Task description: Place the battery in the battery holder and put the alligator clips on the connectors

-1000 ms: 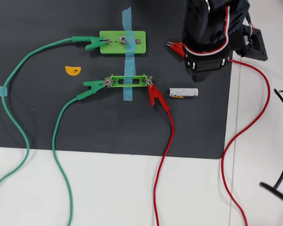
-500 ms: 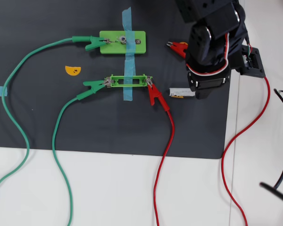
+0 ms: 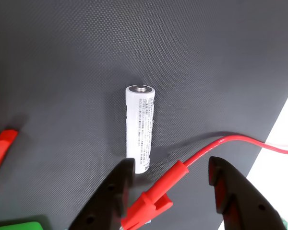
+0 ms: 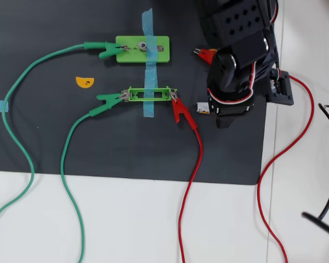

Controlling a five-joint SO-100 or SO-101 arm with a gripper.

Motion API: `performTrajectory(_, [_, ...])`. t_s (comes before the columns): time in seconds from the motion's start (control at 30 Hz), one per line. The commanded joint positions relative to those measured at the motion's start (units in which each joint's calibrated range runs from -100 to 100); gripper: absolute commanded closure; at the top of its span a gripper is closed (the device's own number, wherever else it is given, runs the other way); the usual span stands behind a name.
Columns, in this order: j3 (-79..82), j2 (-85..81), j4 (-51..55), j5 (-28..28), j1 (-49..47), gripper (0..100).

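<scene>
In the wrist view the battery (image 3: 140,127), a white cylinder with fine print, lies flat on the black mat just ahead of my gripper (image 3: 173,167). The gripper is open and holds nothing. Between its fingers (image 3: 116,191) lies a red alligator clip (image 3: 149,203) on its red wire. In the overhead view my arm (image 4: 233,82) covers most of the battery (image 4: 202,108). The narrow green battery holder (image 4: 149,95) is taped down, with a green alligator clip (image 4: 111,99) on its left connector and a red alligator clip (image 4: 181,111) on its right one.
A wider green block (image 4: 142,49) at the top carries another green clip (image 4: 109,50). A loose red clip (image 4: 206,53) lies beside the arm. An orange half-disc (image 4: 84,82) sits at left. Green and red wires trail off the black mat (image 4: 55,148) onto the white table.
The arm has swung down and left over the battery, which lay fully in sight a second ago and now shows only its left end from above.
</scene>
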Motion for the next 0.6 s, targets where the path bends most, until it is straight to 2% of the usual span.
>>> performTrajectory(0.0, [-4.29,1.00,-0.25,-0.17,1.36,85])
performTrajectory(0.57, [-4.99,2.19,0.01,-0.17,0.75,85])
